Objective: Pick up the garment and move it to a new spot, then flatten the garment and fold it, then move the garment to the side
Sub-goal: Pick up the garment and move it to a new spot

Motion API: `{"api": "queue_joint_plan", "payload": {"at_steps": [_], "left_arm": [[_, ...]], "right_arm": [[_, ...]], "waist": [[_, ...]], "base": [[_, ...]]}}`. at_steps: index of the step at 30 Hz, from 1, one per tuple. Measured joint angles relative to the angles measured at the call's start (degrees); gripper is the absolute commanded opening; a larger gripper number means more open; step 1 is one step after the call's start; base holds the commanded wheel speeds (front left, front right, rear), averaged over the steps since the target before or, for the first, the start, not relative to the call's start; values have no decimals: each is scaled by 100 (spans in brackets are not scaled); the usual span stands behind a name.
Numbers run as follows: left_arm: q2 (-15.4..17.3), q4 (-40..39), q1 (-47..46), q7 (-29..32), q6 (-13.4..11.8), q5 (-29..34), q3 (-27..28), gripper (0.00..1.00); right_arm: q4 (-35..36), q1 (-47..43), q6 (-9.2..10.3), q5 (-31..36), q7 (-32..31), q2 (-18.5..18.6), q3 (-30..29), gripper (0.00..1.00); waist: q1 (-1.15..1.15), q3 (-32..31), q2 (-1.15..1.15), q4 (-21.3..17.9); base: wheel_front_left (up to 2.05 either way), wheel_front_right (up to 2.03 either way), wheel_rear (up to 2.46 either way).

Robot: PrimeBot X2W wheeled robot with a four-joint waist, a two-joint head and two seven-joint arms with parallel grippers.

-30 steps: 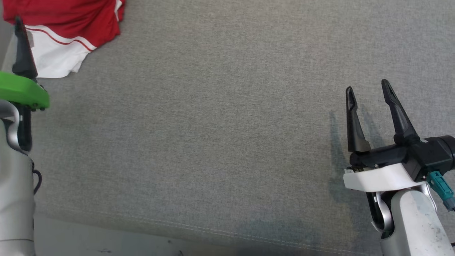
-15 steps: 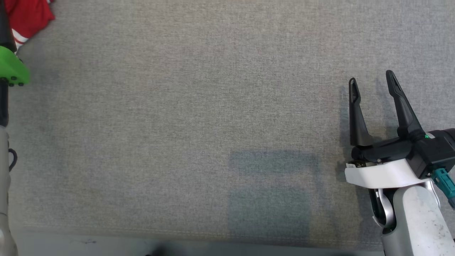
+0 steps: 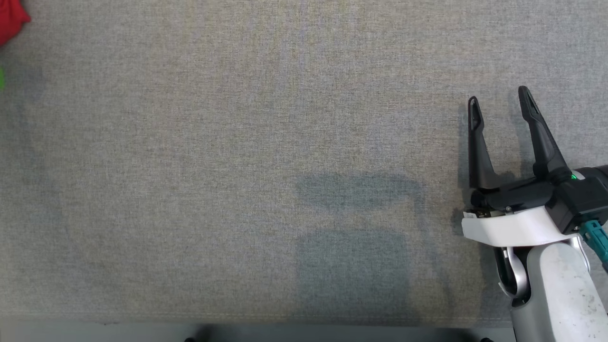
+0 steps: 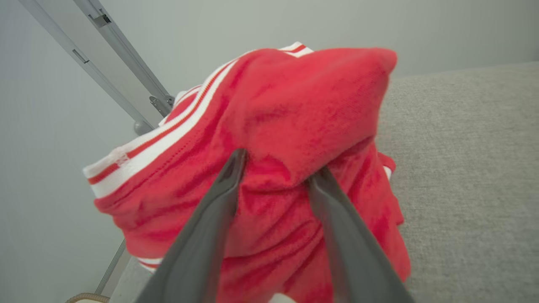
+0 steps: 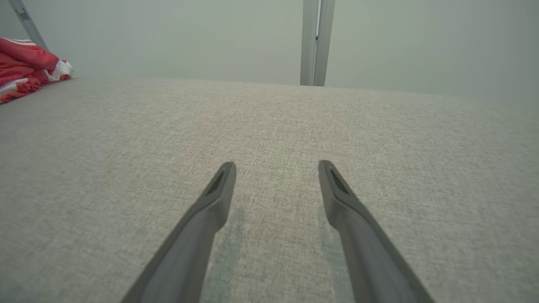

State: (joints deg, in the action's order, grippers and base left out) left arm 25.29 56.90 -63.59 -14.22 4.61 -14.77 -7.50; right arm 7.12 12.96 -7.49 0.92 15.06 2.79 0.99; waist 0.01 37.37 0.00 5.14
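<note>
The garment [image 4: 294, 105] is red with white striped trim and lies bunched at the edge of the grey surface. My left gripper [image 4: 278, 164] has both fingers pushed into the cloth, and a hump of red fabric rises between them. The jaws stand wide apart. A red corner of the garment [image 3: 12, 21] sits at the head view's top left. The pile [image 5: 25, 67] also lies far left in the right wrist view. Well away from the garment, my right gripper [image 3: 498, 96] hovers open over bare surface at the right, and its wrist view shows the gripper [image 5: 276, 165] holding nothing.
The grey fabric surface [image 3: 266, 142] spreads wide, and its front edge [image 3: 285, 320] runs along the bottom of the head view. A slanted metal frame bar [image 4: 122, 59] stands behind the garment. An upright post [image 5: 316, 42] stands at the far edge before a pale wall.
The garment and my left arm have slid mostly out past the picture's left edge. My right gripper stays open in about the same place.
</note>
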Motion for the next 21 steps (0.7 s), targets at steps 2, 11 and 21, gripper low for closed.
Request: {"api": "queue_joint_plan", "payload": {"at_steps": [2,11,21], "left_arm": [[-29,36,-48,-30,15,-45,20,0],[-86,-215,124,-74,152,-341,191,0],[-158,-1382,555,-81,240,-366,59,0]], "right_arm": [[3,30,0,-5,0,1,-26,100],[-75,40,0,-121,-1,1,30,100],[-308,21,0,-447,-1,1,103,100]], "waist": [[0,-4,0,1],[0,-253,0,20],[0,-925,0,7]], "base": [[0,0,0],[0,0,0],[0,0,0]]}}
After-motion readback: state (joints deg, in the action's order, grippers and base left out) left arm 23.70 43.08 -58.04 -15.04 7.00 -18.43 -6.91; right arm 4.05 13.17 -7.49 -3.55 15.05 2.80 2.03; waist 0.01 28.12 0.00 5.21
